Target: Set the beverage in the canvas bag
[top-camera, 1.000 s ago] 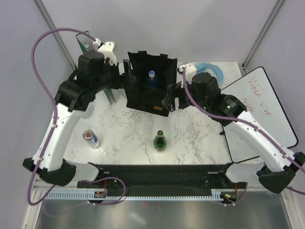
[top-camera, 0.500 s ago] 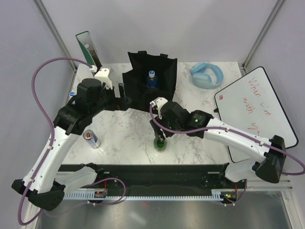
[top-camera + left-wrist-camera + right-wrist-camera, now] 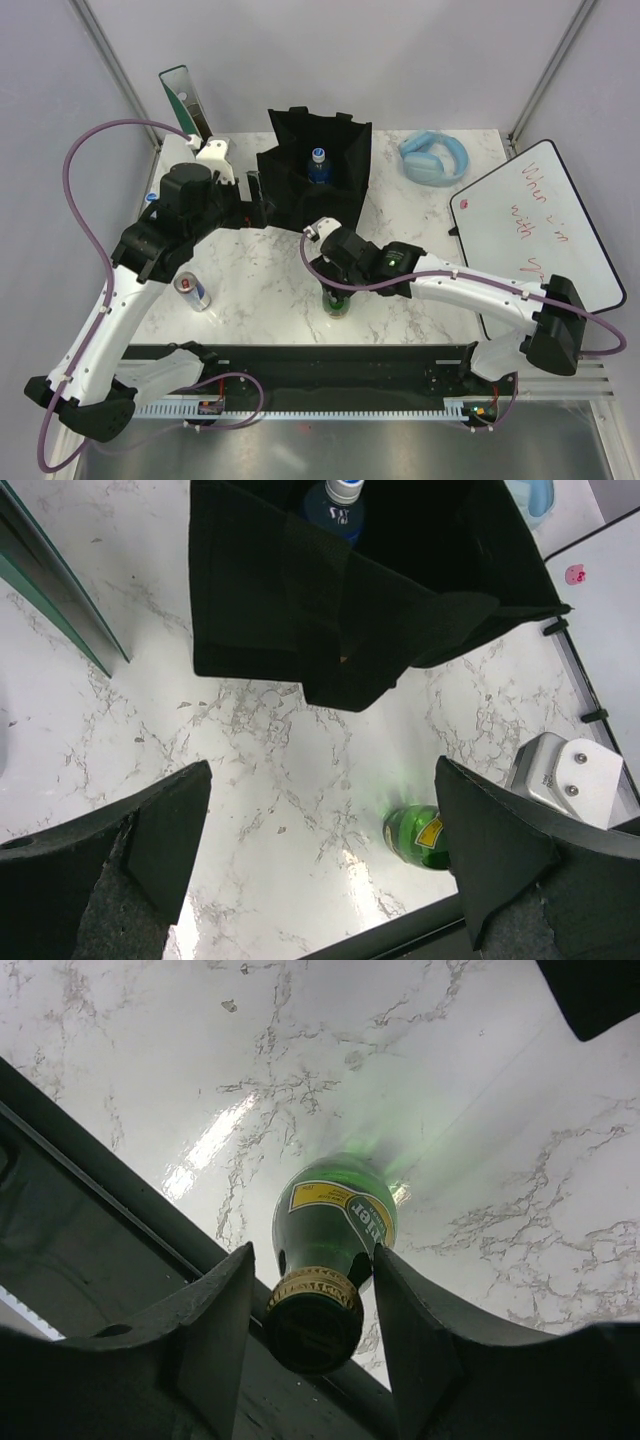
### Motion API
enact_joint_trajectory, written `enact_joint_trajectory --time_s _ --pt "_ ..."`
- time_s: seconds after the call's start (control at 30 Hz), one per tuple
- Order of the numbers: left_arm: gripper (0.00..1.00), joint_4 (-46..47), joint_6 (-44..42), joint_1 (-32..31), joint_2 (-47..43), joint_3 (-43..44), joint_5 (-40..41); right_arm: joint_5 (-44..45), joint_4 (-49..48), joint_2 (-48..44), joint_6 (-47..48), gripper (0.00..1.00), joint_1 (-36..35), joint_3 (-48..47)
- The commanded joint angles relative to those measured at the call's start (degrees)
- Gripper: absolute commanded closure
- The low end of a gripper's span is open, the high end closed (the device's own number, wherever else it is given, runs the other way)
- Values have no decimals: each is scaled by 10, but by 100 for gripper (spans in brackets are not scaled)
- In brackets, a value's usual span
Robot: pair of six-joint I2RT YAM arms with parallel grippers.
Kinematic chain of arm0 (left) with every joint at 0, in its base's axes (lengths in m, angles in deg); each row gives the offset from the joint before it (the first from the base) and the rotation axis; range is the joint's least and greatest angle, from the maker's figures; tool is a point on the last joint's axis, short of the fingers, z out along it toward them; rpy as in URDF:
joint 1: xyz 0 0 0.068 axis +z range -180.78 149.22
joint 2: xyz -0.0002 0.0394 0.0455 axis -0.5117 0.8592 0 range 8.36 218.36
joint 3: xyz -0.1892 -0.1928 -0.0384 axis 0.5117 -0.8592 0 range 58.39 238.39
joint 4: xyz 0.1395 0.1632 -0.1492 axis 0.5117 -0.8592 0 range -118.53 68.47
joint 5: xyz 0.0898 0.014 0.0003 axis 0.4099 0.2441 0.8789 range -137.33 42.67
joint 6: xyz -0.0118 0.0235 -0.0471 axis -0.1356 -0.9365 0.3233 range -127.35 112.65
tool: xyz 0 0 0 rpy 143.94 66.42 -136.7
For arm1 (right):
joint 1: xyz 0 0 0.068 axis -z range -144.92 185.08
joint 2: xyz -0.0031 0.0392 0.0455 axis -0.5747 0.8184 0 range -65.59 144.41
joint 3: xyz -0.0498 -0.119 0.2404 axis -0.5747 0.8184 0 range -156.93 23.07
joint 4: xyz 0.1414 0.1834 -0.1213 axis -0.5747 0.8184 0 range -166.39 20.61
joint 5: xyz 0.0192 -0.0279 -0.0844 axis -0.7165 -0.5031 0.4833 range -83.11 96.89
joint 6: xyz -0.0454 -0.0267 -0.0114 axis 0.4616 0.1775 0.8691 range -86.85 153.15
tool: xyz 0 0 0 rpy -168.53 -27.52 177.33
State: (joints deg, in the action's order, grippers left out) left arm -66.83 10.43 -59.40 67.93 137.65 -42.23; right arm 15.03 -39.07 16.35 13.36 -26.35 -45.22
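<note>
Marble desk: carrying it all, bag at the far side, drinks nearer the arms.
Canvas bag: standing upright and open, a blue-capped bottle already sitting inside.
Left gripper: hanging spread wide beside the bag, holding nothing.
Right gripper: straddling the neck of the green bottle, its fingers just beside the neck; whether they are pinching, I cannot tell.
Beverage: that green bottle is standing on the desk, well apart from the bag.
Progress: by my reading the grasp is being set up; lift, carry and drop are all waiting.
</note>
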Motion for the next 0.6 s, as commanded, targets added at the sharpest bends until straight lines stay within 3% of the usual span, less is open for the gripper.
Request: enact_joint_trajectory --time_s 0.0,0.07,0.13,0.17,0.23,0.27,0.57 --pt "0 23 15 1 -3 -3 14 33 -15 9 -10 43 -6 -8" --pt "0 23 13 1 -4 -4 18 40 -4 13 -11 46 -6 -13" --pt "0 24 13 1 -4 -5 27 44 5 17 -13 58 -6 -18" --pt "0 25 13 1 -2 -4 30 49 9 17 -14 72 -6 -21" --pt "0 28 13 1 6 -1 45 56 21 16 -15 87 -6 -30" --pt "0 28 15 1 11 2 58 59 25 14 -17 100 -6 -33" --pt "1 47 23 1 124 83 98 92 86 3 0 100 -4 -127"
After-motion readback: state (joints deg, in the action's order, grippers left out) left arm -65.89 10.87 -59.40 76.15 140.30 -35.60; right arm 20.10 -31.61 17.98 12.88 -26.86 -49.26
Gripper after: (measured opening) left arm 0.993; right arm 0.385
